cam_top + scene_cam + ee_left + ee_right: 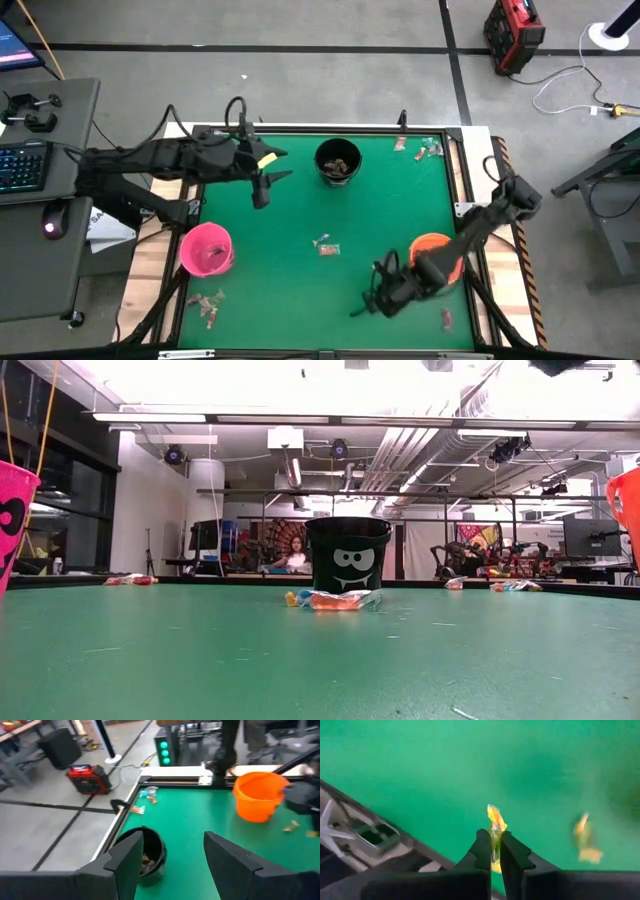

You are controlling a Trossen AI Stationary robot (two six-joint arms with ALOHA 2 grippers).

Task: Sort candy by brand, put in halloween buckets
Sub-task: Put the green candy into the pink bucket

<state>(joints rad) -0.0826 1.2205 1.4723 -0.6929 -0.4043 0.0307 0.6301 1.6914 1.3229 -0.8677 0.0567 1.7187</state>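
Observation:
My right gripper hangs over the table's near part, beside the orange bucket, shut on a yellowish-orange wrapped candy. Another candy shows blurred beyond it. My left gripper is open at the far left, near the black bucket, which holds candy. The pink bucket stands at the near left. Loose candy lies on the table at the centre, the far right corner, the near left and the near right. My right gripper pinches the yellowish candy between its two fingers. The wrapper's twisted end sticks out past the fingertips. In the right wrist view the candy stands away from the green table surface.
The green mat is bordered by a raised frame, with wooden strips at the left and right sides. A desk with keyboard and mouse stands left of the table. In the low view the black bucket stands behind the centre candy.

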